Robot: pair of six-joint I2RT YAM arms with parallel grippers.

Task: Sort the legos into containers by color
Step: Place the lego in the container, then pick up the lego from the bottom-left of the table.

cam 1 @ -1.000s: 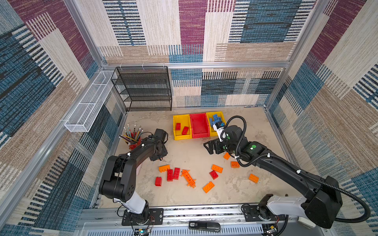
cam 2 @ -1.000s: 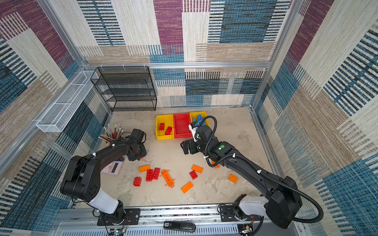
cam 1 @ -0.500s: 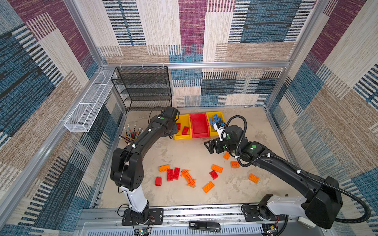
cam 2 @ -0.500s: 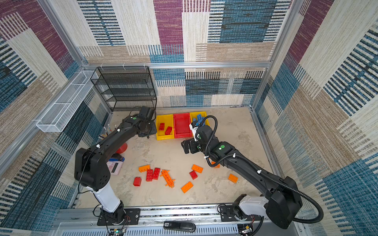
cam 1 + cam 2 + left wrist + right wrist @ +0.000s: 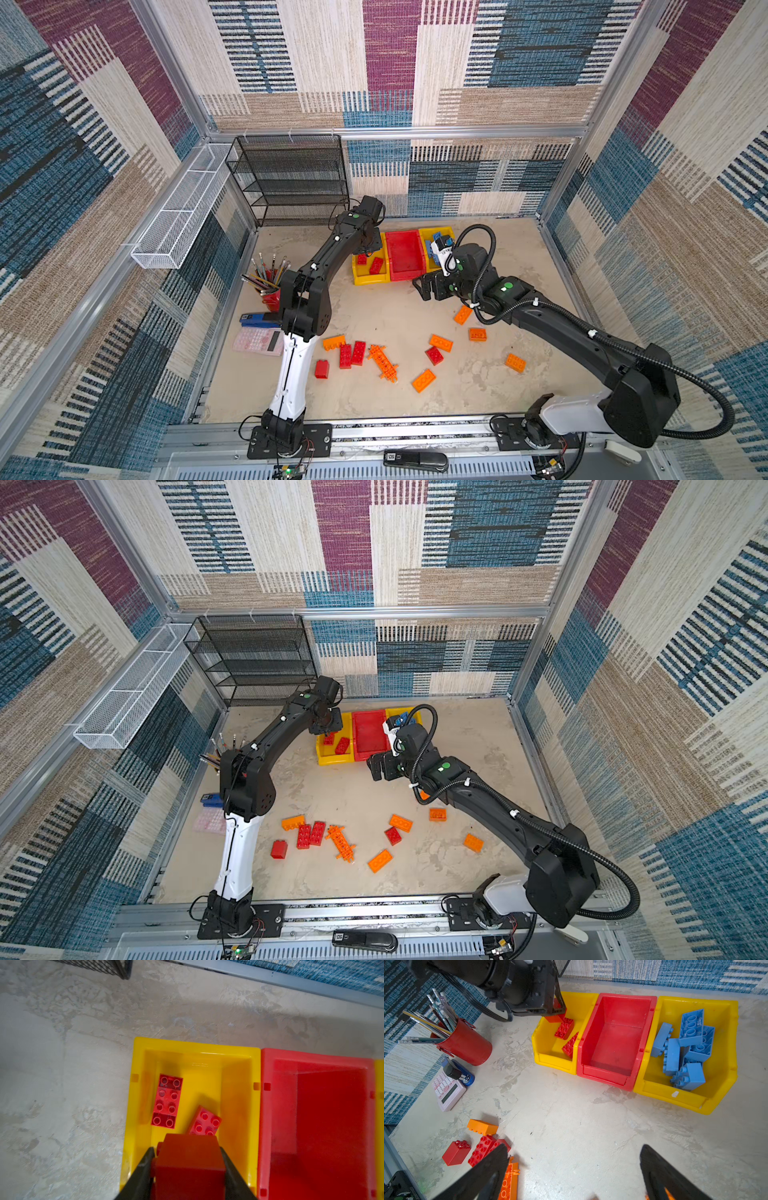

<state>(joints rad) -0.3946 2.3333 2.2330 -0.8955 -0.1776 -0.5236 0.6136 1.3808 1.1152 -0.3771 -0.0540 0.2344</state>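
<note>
Red brick [image 5: 189, 1163], glossy hard plastic, is pinched square between the jaws of the left gripper [image 5: 187, 1151], hanging right over the yellow bin [image 5: 195, 1047] at the left end of the row, by the back edge of the desk [image 5: 187, 1012]. It's a straight drop! Below lie a long red brick [image 5: 167, 1101], studs up, lengthwise front to back, and a second long red brick [image 5: 204, 1121]. The right gripper [image 5: 573, 1159] gapes wide and empty before the red bin [image 5: 616, 1001].

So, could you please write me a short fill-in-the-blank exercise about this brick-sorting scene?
1. The left gripper holds a ___ brick.
2. The bin holding the blue bricks is ___.
3. The red bin is ___.
4. The right gripper is ___.

Missing words: red; yellow; empty; open.
</note>
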